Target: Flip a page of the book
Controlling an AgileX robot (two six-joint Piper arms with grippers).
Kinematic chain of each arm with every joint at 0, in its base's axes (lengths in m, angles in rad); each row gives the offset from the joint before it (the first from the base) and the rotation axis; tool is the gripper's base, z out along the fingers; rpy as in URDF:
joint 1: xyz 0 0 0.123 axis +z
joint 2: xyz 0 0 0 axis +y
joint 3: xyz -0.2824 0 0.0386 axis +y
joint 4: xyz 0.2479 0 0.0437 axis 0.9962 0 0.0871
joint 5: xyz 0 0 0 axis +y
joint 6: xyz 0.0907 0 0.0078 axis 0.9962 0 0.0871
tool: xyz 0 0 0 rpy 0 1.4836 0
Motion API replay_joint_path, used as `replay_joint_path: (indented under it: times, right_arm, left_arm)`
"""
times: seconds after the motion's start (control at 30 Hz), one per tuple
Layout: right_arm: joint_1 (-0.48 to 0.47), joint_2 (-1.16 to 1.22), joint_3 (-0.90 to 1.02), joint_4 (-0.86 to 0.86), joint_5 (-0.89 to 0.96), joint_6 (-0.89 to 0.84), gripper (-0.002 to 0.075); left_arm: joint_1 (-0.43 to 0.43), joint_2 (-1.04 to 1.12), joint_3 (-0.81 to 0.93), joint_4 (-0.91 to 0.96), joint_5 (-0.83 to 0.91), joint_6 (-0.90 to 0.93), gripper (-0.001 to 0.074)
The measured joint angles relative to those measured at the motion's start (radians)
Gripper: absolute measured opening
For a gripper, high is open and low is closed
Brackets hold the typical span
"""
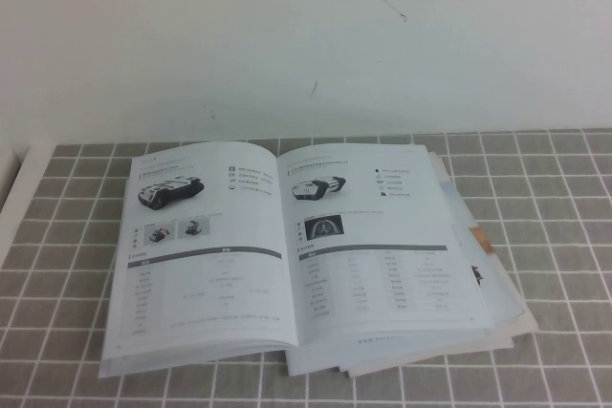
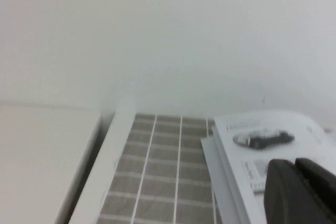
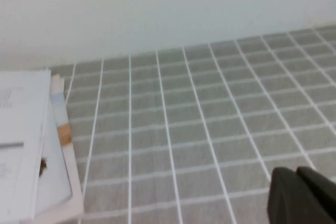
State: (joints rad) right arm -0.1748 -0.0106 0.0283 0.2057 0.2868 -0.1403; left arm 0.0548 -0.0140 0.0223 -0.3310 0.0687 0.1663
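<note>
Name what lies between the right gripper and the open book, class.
In the right wrist view, bare grey tiled tabletop separates the right gripper from the paper stack under the book. The left gripper hangs over the book's other side.

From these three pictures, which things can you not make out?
- Left tool: only a dark part at the left wrist view's corner, cut by the edge; absent from the high view.
- Right tool: likewise in the right wrist view, over the tiled table.
- The book: table text too small in the high view.
- Stack of papers: mostly hidden under the book.
</note>
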Motion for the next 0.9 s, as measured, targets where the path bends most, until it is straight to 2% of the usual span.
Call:
replay_joint_path:
  times: [0.17,0.3,0.4,0.67,0.9]
  right_arm:
    - [0.0,0.0,0.0,0.054,-0.223,0.002,-0.0003]
    - [0.0,0.0,0.0,0.099,-0.477,0.002,-0.0003]
    - [0.0,0.0,0.0,0.113,-0.595,0.002,-0.0003]
    - [0.0,0.0,0.0,0.128,-0.654,0.002,-0.0003]
    - [0.0,0.0,0.0,0.134,-0.702,0.075,-0.0003]
  left_arm:
    - [0.0,0.0,0.0,-0.073,-0.145,0.0,-0.0004]
    - [0.0,0.0,0.0,-0.083,-0.159,0.0,-0.0004]
    - [0.0,0.0,0.0,-0.086,-0.159,0.0,-0.0004]
    - [0.0,0.0,0.0,-0.094,-0.154,-0.011,-0.0004]
    - [0.0,0.0,0.0,-0.211,-0.198,-0.144,-0.0004]
